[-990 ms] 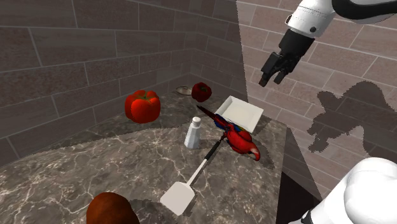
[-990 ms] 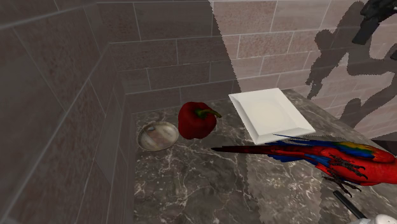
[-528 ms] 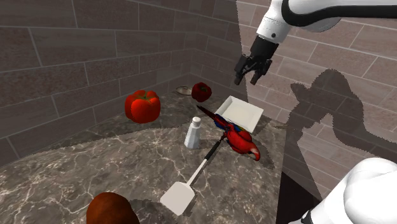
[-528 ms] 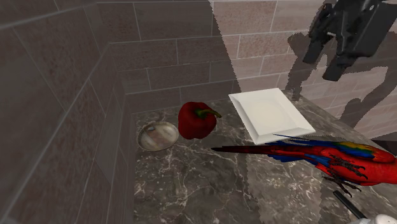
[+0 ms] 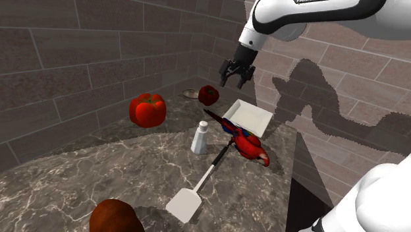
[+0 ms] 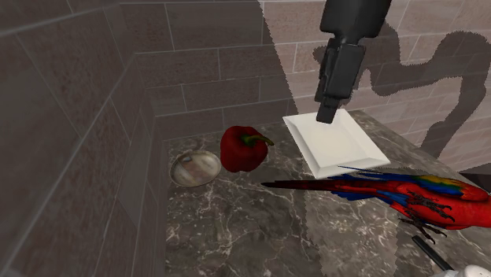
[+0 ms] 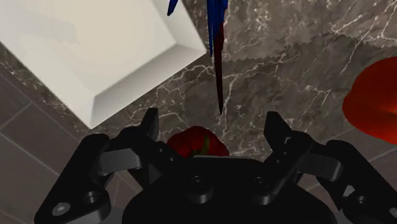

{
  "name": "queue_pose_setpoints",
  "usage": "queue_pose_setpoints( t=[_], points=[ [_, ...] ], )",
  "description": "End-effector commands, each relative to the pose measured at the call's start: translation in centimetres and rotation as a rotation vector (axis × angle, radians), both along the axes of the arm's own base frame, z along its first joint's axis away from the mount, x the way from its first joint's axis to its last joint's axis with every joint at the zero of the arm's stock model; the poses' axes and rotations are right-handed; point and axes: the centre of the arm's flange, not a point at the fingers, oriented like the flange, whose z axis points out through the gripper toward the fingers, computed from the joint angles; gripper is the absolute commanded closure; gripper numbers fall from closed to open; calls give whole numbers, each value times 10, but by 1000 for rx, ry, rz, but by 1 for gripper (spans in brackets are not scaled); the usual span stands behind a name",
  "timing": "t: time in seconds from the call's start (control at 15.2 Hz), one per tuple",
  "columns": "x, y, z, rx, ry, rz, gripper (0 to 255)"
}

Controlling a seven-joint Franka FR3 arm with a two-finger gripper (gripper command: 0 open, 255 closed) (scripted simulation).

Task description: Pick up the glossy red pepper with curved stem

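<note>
The glossy dark red pepper (image 5: 209, 95) with a curved stem stands near the back corner of the marble counter (image 5: 99, 171). In the second exterior view the red pepper (image 6: 242, 149) sits between a small metal bowl and the white plate. My gripper (image 5: 234, 80) hangs open in the air, above the pepper and a little toward the shoulder view's right, over the plate's far edge. From the side the gripper (image 6: 329, 112) points down at the plate. In the wrist view the pepper (image 7: 191, 141) shows between the spread fingers of the gripper (image 7: 213, 127), far below and partly hidden by the hand.
A white square plate (image 5: 249, 116) lies next to the pepper, a metal bowl (image 6: 195, 167) on its other side. A red and blue parrot (image 5: 247, 142), a white shaker (image 5: 199, 138), a spatula (image 5: 191, 198) and a larger bright red pepper (image 5: 147, 109) share the counter. Brick walls close the corner.
My gripper has swung from the shoulder view's upper right to the left and downward, ending above the plate's far edge near the small pepper. It stayed open. Nothing on the counter moved.
</note>
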Motion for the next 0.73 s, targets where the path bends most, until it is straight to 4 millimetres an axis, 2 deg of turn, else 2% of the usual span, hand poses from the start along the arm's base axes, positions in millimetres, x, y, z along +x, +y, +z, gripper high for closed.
queue_pose_setpoints(
  t=[0.0, 0.26, 0.66],
  points=[
    [27, -3, -12, 20, 8, -19, 0],
    [74, -9, -34, 58, 23, -54, 0],
    [74, -9, -66, 58, 23, -54, 0]
  ],
)
